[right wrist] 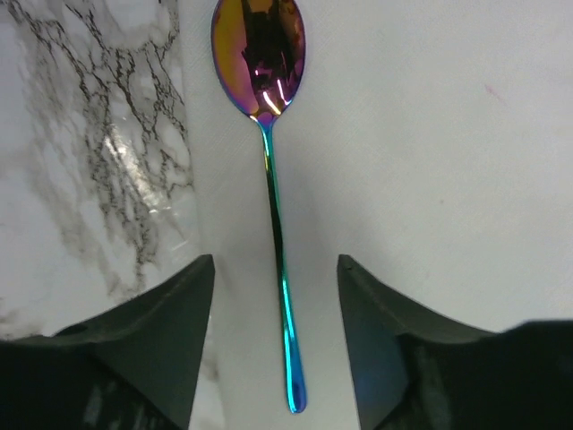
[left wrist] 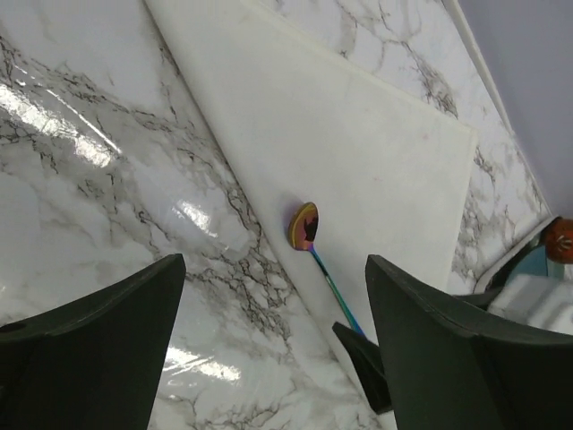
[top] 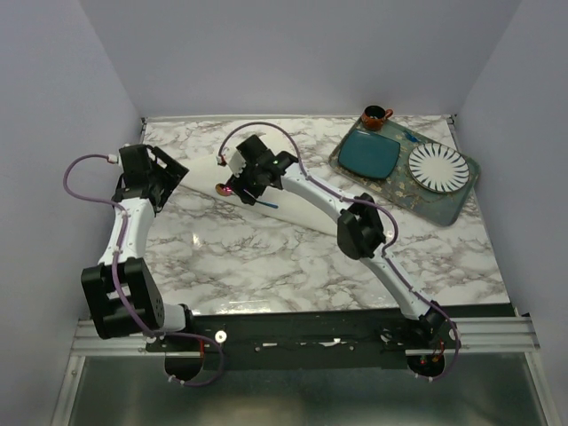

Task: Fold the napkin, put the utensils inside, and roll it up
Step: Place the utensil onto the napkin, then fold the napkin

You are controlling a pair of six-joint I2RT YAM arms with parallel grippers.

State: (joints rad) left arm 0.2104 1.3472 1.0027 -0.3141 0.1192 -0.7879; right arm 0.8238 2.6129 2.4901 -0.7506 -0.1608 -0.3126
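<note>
Plain only from the right wrist: spoon (right wrist: 273, 206) lying flat on the napkin (right wrist: 430, 134), close to its edge, right gripper (right wrist: 276, 262) spread open with one finger on each side of the handle, not touching it. From the top, fingers hidden under the wrist — only the bowl and, it seems, a bit of handle. Left gripper (left wrist: 275, 262) also open, empty, toward the far-left corner of the worktop (top: 266, 266). Open worktop between napkin and near edge; tray (top: 417, 202) at the far-right corner.
</note>
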